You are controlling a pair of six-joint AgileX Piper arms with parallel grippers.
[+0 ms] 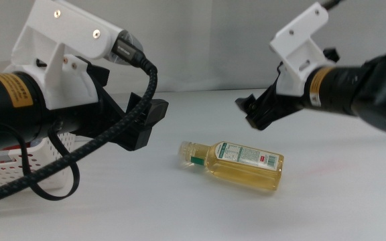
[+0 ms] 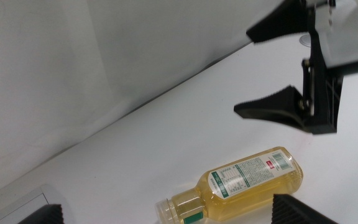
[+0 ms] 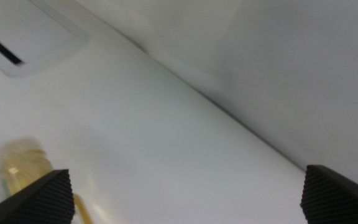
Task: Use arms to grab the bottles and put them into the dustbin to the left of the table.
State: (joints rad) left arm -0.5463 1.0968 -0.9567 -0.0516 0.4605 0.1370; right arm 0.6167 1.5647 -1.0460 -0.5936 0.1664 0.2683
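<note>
A yellow tea bottle (image 1: 236, 163) with a white cap and green label lies on its side on the white table (image 1: 340, 201), cap pointing left. My left gripper (image 1: 151, 124) hovers open and empty just left of and above the cap. My right gripper (image 1: 250, 112) hovers open and empty above the bottle's right half. In the left wrist view the bottle (image 2: 244, 185) lies beyond my own wide-open jaws, with the right gripper (image 2: 263, 68) above it. The right wrist view shows the bottle (image 3: 22, 165) blurred by one jaw. The clear water bottle and the red can are out of view.
The white perforated dustbin (image 1: 12, 175) sits at the lower left, partly behind the left arm and its cable. A corner of the grey plate shows in the left wrist view (image 2: 17, 202) and in the right wrist view (image 3: 23, 37). A pale wall stands behind the table.
</note>
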